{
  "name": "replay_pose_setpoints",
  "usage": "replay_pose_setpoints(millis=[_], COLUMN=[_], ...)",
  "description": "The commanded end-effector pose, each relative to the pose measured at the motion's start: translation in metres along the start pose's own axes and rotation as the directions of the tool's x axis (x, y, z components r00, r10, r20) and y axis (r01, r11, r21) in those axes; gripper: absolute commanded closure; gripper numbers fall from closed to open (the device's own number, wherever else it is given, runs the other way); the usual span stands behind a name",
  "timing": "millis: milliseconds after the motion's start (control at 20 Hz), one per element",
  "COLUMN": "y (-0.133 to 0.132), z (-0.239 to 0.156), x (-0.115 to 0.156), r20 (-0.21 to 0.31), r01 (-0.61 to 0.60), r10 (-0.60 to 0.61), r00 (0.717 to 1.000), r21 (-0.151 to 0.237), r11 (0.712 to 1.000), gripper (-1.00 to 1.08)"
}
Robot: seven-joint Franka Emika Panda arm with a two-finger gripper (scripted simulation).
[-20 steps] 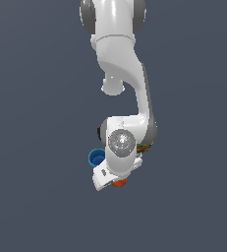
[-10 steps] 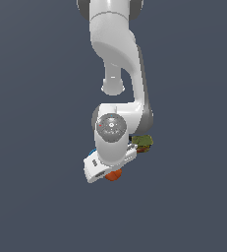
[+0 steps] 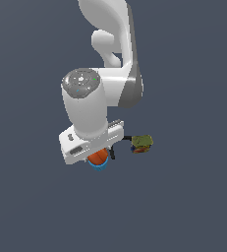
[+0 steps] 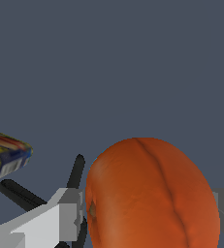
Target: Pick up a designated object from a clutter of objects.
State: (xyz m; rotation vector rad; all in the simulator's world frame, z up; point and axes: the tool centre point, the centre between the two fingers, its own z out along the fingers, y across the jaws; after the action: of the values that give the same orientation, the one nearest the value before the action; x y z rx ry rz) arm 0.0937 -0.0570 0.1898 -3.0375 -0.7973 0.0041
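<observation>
You are at the carrying step, by the look of it — the white two-fingered gripper straddles the small orange-red ball with a faint dark seam line, one grey finger pad against one flank and the other just showing at the opposite flank. Both pads appear to touch the skin, so the fingers read as clenched on the ball, and it has left the surface. In the exterior view the ball peeks out under the white hand, with the rim of the blue round cup showing right beside it; contact between the two is hidden. The black scissor-like tool lies just beside the ball, its handles running under the gripper. The green-topped multicoloured box sits near the ball, on the far side of the tool, apart from it. Next move likely calls for carrying the ball onward — keep clear of cup and tool. The ball looks smooth, slightly oblong in the close view, glossy orange, the seam curving over its top; expect it to roll if the grip slackens.
</observation>
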Motion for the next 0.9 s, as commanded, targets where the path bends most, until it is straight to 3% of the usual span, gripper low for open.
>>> replay_pose_setpoints(millis=[0,850], y=[0.009,0.067], z=[-0.028,-0.193], x=[-0.014,-0.098], r20=[-0.003,-0.003], r01=[0.000,0.000], r10=[0.000,0.000], r00=[1.000,1.000], r21=[-0.001,-0.001], r11=[1.000,1.000], gripper=[1.08,1.08])
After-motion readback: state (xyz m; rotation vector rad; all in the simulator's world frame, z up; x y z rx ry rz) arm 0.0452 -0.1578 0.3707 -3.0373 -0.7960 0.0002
